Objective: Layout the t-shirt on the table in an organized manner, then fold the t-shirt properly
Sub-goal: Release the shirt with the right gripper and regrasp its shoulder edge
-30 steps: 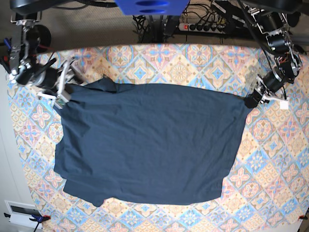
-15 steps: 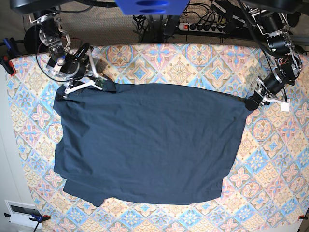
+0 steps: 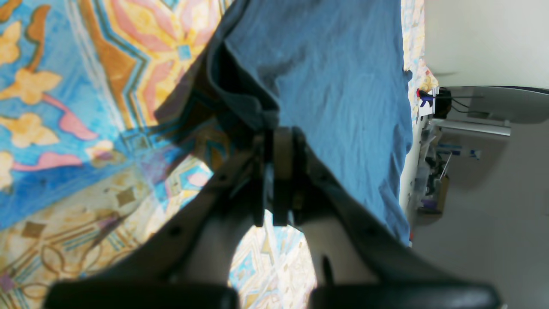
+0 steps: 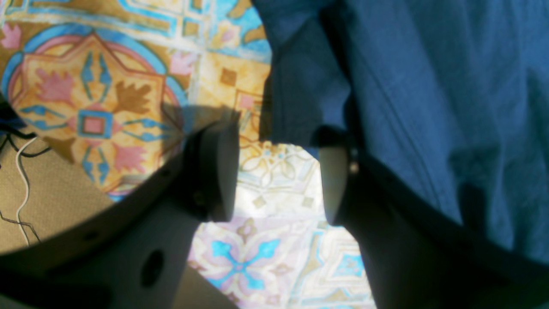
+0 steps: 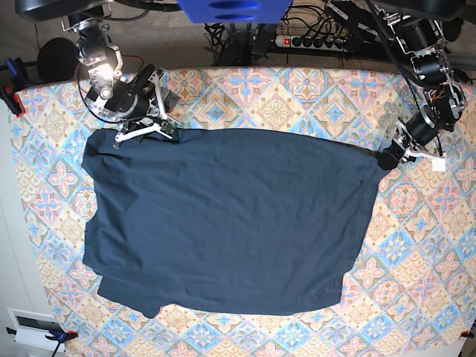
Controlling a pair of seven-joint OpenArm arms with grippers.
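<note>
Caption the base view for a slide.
Navy t-shirt spread on the patterned table; left gripper pinches one corner, right gripper open at the opposite edge.

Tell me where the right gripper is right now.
In the base view the right gripper is at upper left, hovering open over the far edge of the t-shirt, near its corner on the table. Nothing sits between its jaws.

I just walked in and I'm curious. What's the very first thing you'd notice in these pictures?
The big dark t-shirt spread across the middle of the colourful tiled table grabs the eye first. At its far corner on the base view's right, the left gripper is shut, pinching the cloth. At the opposite far corner, the right gripper hangs open over the shirt's edge, holding nothing.
</note>
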